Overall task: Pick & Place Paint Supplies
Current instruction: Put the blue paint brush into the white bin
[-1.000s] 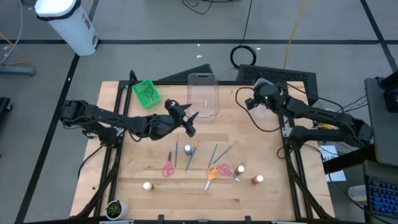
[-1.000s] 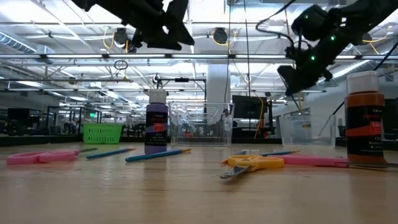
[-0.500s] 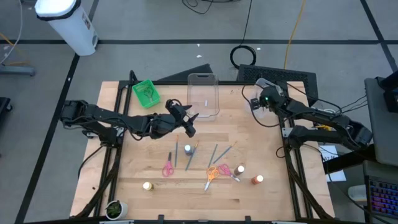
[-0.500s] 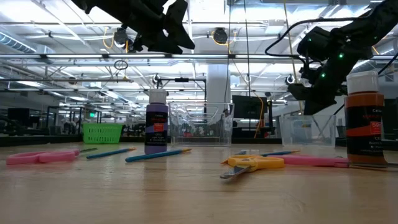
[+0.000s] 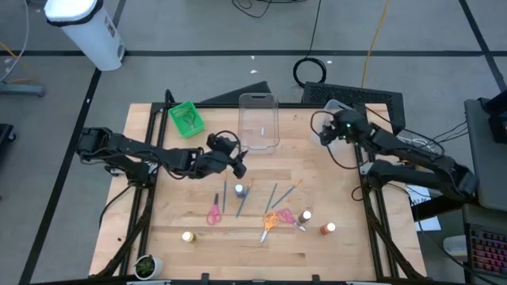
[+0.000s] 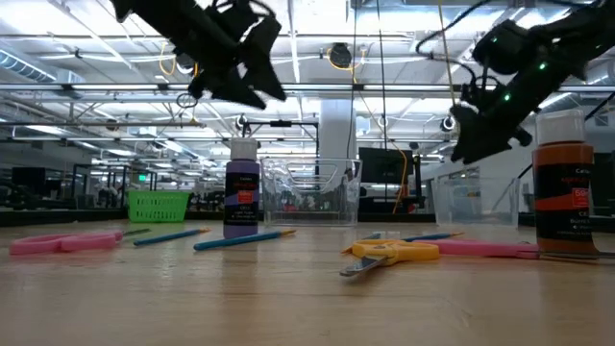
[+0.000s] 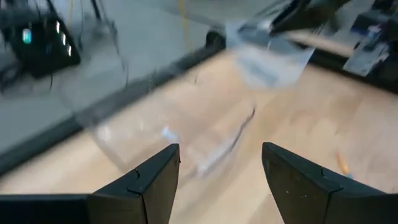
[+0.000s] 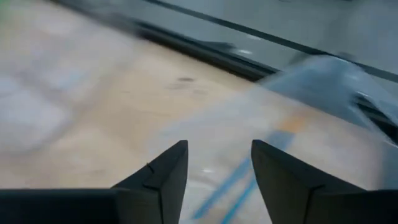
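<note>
The paint supplies lie on the table's near half. They include a purple bottle (image 5: 238,190), a yellow bottle (image 5: 188,237), an orange bottle (image 5: 326,229), pink scissors (image 5: 213,214), orange scissors (image 5: 270,220) and several thin brushes (image 5: 272,194). My left gripper (image 5: 236,164) hangs open above the table, between the supplies and the clear tub (image 5: 260,120). Its fingers (image 7: 155,177) frame that tub in the left wrist view. My right gripper (image 5: 324,134) is open in the air near the table's far right, with another clear tub below its fingers (image 8: 165,168).
A green bin (image 5: 186,117) sits at the far left of the table. A second clear tub (image 6: 471,202) stands on the right side, under my right arm. A small potted plant (image 5: 145,266) is at the near left corner. Bare wood lies between the tubs and the supplies.
My left gripper has come down a little and turned, its fingers tipping downward. My right gripper has come down a little and opened. The supplies and tubs have stayed where they were.
</note>
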